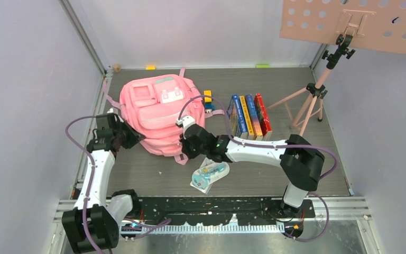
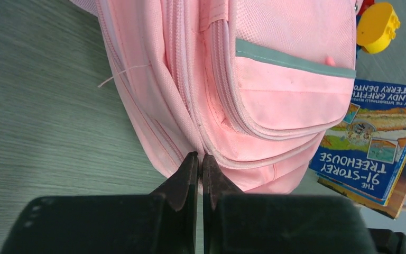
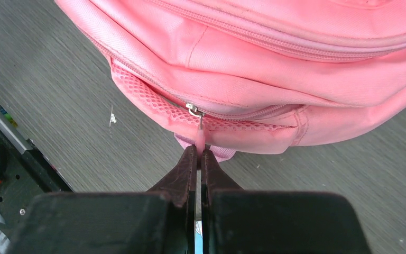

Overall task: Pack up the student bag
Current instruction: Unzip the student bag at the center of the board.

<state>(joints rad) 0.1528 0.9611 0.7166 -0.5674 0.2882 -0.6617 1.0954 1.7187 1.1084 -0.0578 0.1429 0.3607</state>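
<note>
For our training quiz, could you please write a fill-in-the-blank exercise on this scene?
1. The right gripper pinches the bag's zipper pull, coloured ___.
2. The left gripper, at the bag's edge, is ___.
3. In the top view, the books stand ___ of the bag.
4. The block is ___.
Missing: pink; shut; right; yellow.

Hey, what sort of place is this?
Most likely a robot lab test cell: plain walls with metal frame rails, a left arm and right arm bolted at the table edge, a perforated board on a tripod.
</note>
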